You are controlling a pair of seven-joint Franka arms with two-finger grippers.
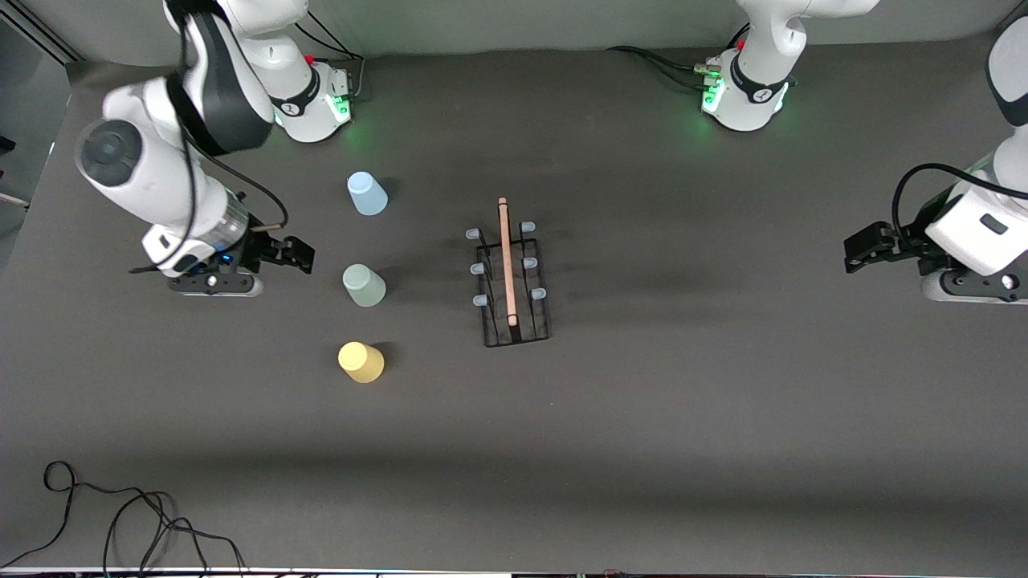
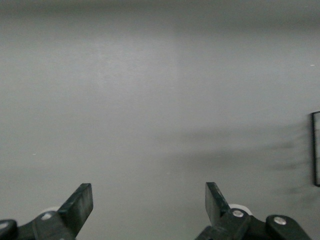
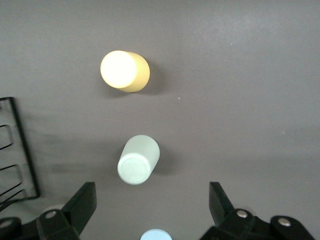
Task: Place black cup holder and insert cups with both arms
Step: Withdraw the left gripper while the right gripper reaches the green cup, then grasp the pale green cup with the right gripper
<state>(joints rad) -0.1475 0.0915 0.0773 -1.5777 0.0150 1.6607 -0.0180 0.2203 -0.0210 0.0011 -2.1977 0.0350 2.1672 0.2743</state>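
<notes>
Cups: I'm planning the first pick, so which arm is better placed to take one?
Right. The right gripper hangs open beside the grey-green cup; the left gripper waits at the table's left-arm end.

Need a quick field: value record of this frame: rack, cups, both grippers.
rack: black cup holder upright on table, mid-table, all pegs bare
cups: blue cup, grey-green cup, yellow cup, upside down in a row toward the right arm's end, blue farthest from front camera, yellow nearest
right gripper: open, empty, over table beside the grey-green cup
left gripper: open, empty, over bare table at the left arm's end
cups on pegs: none
</notes>
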